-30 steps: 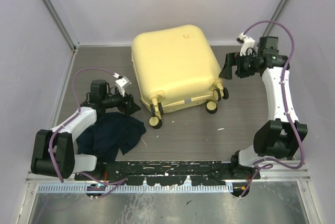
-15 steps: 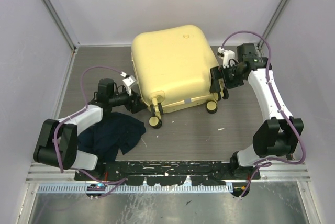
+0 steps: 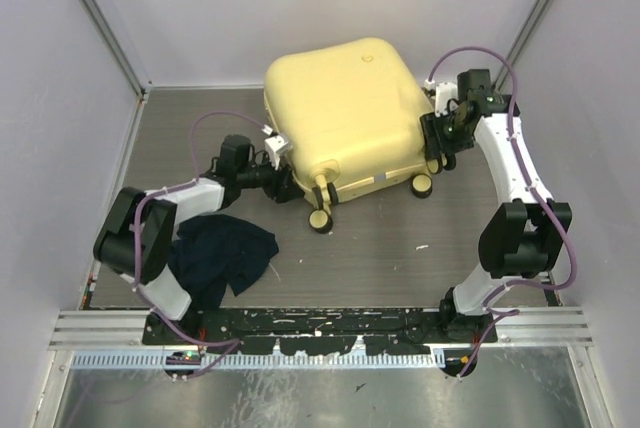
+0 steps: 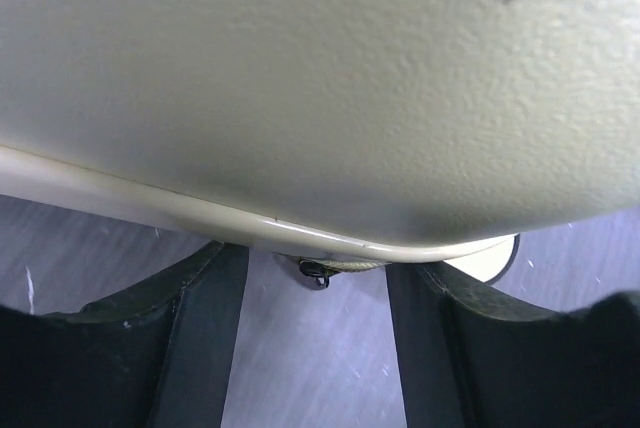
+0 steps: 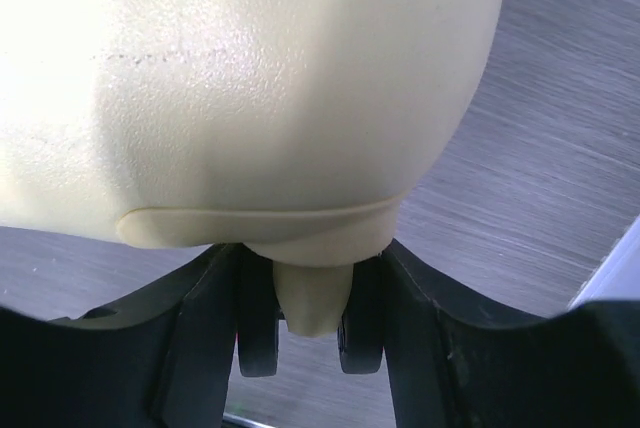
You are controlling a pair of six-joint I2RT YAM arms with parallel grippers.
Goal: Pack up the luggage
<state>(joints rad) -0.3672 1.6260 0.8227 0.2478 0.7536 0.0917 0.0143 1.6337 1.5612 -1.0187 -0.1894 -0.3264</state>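
Observation:
The pale-yellow luggage [image 3: 345,108] lies closed on the grey table, wheels toward me. My left gripper [image 3: 290,186] is open at its near-left corner. In the left wrist view [image 4: 315,288] the shell [image 4: 330,78] fills the top, and a black zipper pull [image 4: 315,270] hangs between the fingers [image 4: 200,348]. My right gripper [image 3: 435,143] is closed on the caster at the near-right corner. In the right wrist view [image 5: 311,278] its fingers [image 5: 200,338] stand on either side of a caster [image 5: 312,303] with small black wheels, under the rounded corner [image 5: 250,88].
A dark navy garment [image 3: 220,258] lies crumpled on the table at the near left, beside the left arm. Grey walls close in the table at the back and both sides. A metal rail [image 3: 320,333] runs along the near edge.
The luggage has slid to the right and farther back and turned a little. My left gripper has moved right to its near-left corner. My right gripper has closed in on the near-right caster.

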